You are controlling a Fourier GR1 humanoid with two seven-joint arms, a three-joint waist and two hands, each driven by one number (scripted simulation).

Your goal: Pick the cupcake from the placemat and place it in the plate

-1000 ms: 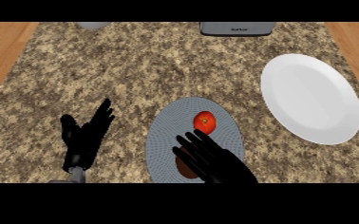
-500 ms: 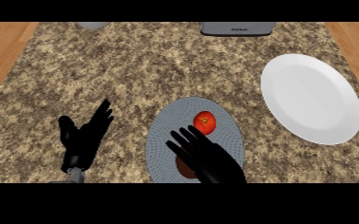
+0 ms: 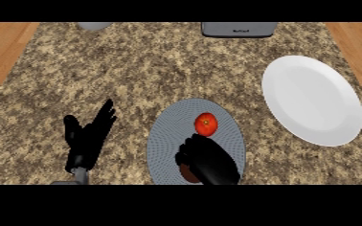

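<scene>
head view has the right hand (image 3: pixel 209 165) low over the near part of the round grey placemat (image 3: pixel 164 134), its back turned up and its fingers bent downward toward the mat. under its near-left edge a dark brown rounded shape (image 3: pixel 188 173) peeks out, touching the hand. that is probably the cupcake, but most of it is hidden, and i cannot tell whether the fingers are closed round it or only arched above it.

just beyond the fingertips, farther from the robot and a little to the right, a red round object (image 3: pixel 206 124) with a tiny green mark on top sits on the placemat, apart from the hand. it looks more like a tomato than a cupcake.

the white plate (image 3: pixel 311 100) lies well to the right and farther back on the speckled stone counter (image 3: pixel 141 62), not touching the placemat. so the carry, once the grasp is sure, has to go to the right and away from the robot. the right hand is clearly the nearer one for that.

the left hand (image 3: pixel 86 136) rests open at the lower left, fingers up and spread, well apart from the mat.

at the far edge a dark grey appliance (image 3: pixel 238 28) and part of a pale grey round thing (image 3: pixel 95 26) show.
</scene>
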